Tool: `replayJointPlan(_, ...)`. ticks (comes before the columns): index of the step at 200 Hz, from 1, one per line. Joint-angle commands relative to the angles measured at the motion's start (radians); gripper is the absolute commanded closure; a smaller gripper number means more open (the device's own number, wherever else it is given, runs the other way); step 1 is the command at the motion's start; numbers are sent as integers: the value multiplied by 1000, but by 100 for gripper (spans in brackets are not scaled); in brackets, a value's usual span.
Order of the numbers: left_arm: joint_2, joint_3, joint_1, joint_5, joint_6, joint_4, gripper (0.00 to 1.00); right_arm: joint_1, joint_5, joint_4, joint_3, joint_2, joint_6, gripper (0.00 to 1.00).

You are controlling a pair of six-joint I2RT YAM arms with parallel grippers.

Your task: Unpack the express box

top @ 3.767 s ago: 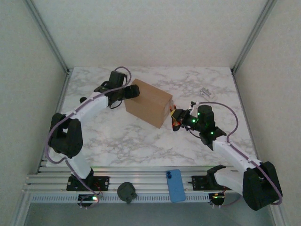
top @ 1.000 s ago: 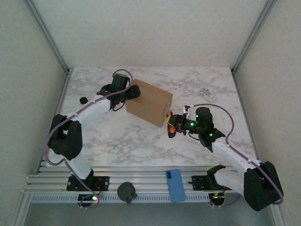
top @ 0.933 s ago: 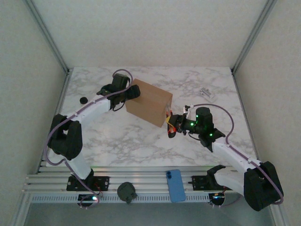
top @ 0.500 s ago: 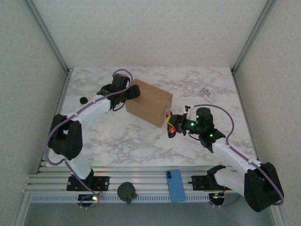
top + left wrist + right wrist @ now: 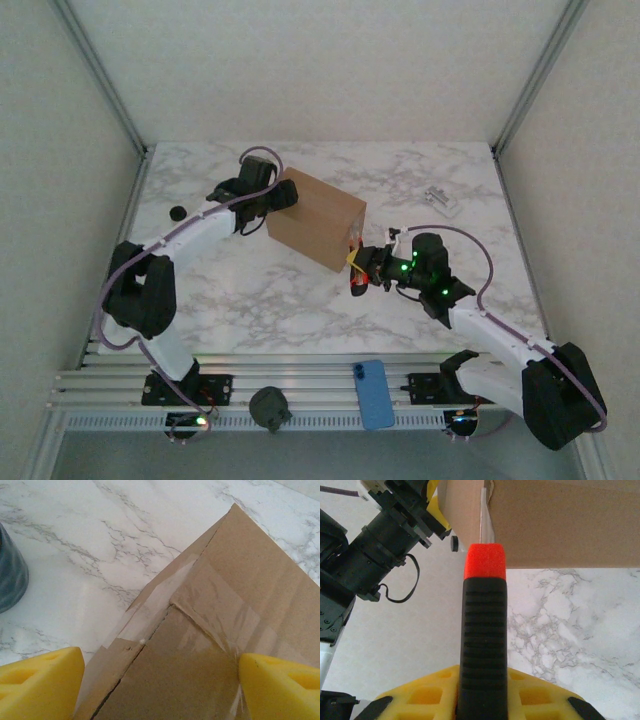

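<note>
Right claw point(image 5: 360, 271), tool point(image 5: 484, 630) at express box point(image 5: 315, 218) edge

The express box point(image 5: 215, 645) is matt brown cardboard, its seams under glossy, wrinkled clear tape point(image 5: 225, 597), on a smooth marbled surface point(image 5: 90, 535). The tool point(image 5: 482, 630) in my right pincer point(image 5: 481, 692) has a ribbed black grip and a matt red tip.

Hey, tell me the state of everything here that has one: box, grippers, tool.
express box: closed, flaps taped shut.
left gripper: open, straddling the box's taped end.
right gripper: shut on the cutter.
cutter: held, red tip pointed at the box.
</note>
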Motion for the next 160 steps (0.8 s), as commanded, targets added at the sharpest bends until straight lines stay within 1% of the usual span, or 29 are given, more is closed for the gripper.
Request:
replayJointPlan(1, 118, -61, -14, -65, -84, -204, 21, 63, -141, 60, -9, -32, 1, 100)
replayJointPlan(75, 133, -66, -14, -80, -95, -200, 21, 92, -110, 27, -17, -88, 9, 100)
replayJointPlan(96, 129, -66, -14, -83, -92, -201, 21, 92, -97, -27, -11, -114, -10, 100)
replayJointPlan(110, 123, -65, -14, -83, -90, -204, 21, 87, -58, -173, 20, -155, -72, 100)
replayJointPlan(126, 113, -59, -14, -77, -83, -207, 21, 63, 39, -489, 106, -220, -202, 100)
replayJointPlan(143, 102, -43, -14, -67, -74, -212, 21, -12, 146, -777, 212, -277, -338, 100)
replayJointPlan(160, 95, -19, -15, -49, -62, -214, 21, -110, 195, -942, 292, -302, -442, 100)
